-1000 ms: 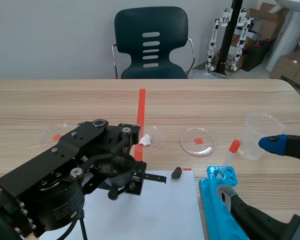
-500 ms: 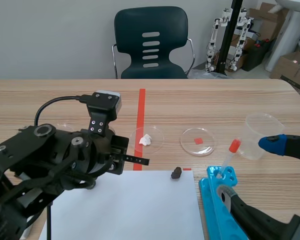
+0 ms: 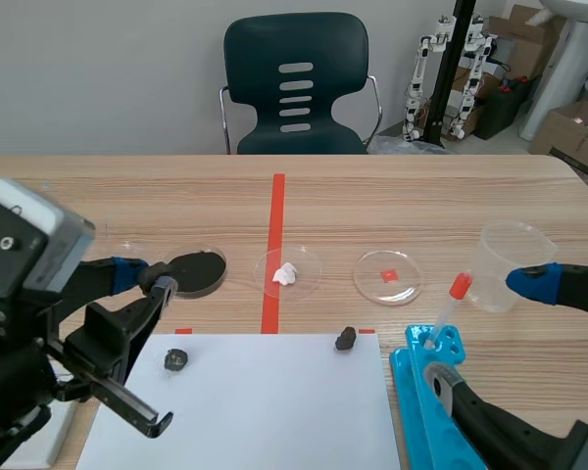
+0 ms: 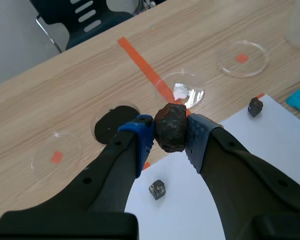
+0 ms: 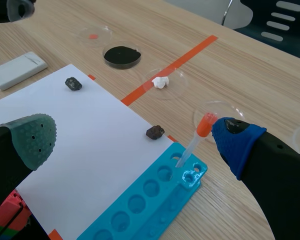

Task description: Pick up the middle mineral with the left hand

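Within left hand (image 4: 170, 134), mineral (image 4: 171, 125) (along fingers (image 4: 202, 142))

— Where are the minerals?
— The left mineral (image 3: 176, 359) and the right mineral (image 3: 346, 339) lie on the paper sheet (image 3: 265, 411), near its far corners. The middle mineral (image 4: 171, 127) is in the left hand (image 4: 170, 137).
— And around the sheet?
— The dishes (image 3: 388, 277) stand behind it, the rack (image 3: 412, 401) at its right.

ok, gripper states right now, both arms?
Left gripper: jaws shut on a dark mineral.
Right gripper: jaws open, holding nothing.
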Controlling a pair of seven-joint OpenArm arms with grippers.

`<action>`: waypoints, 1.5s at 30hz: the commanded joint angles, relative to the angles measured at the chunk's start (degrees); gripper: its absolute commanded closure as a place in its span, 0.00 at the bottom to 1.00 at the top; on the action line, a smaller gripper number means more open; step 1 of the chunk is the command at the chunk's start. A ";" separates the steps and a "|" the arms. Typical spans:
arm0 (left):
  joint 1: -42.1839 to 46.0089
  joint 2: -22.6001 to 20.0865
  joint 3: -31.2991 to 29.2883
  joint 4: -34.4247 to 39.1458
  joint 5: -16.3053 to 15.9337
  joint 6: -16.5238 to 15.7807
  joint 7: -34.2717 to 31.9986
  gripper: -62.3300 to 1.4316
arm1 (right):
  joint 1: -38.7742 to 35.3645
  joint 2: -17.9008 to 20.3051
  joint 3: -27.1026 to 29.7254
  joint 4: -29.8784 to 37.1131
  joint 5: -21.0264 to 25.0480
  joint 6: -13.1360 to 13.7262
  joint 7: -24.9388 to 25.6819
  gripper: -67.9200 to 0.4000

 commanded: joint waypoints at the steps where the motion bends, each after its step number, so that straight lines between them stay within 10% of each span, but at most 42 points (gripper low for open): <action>1: 4.11 -0.90 -2.03 0.96 0.35 0.22 -2.99 0.87 | 0.52 -0.02 -0.04 0.85 0.79 -0.02 0.85 0.00; 12: 24.46 -1.60 -12.74 1.11 3.21 0.28 -21.49 0.87 | 0.52 -0.02 -0.04 0.85 0.79 -0.02 0.85 0.00; 45: 25.49 -1.60 -13.38 1.09 4.50 0.28 -21.59 0.87 | 0.52 -0.02 -0.04 0.85 0.79 -0.02 0.85 0.00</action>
